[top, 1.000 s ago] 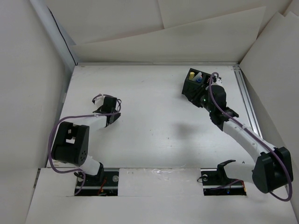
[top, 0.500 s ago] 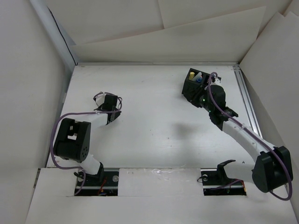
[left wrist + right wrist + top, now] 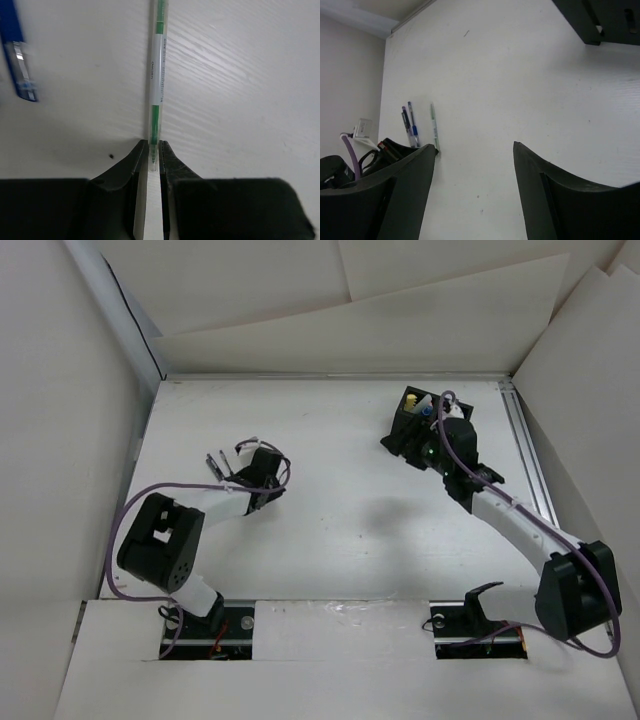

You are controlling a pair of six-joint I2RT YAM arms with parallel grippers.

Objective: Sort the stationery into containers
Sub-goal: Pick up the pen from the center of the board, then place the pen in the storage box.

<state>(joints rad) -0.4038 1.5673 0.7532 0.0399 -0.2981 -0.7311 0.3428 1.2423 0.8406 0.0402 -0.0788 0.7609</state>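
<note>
green pen [image 3: 156,65] between left jaws

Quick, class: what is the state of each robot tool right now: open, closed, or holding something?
Left tool: closed on the green pen.
Right tool: open, holding nothing.

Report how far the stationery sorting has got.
Done: a few items, yellow and blue among them, already stand in the black box. In hand: the left tool is shut on one end of the green pen, which lies along the table. Left: a blue pen and a darker pen beside it wait on the table. The right tool is open and empty near the box.
</note>
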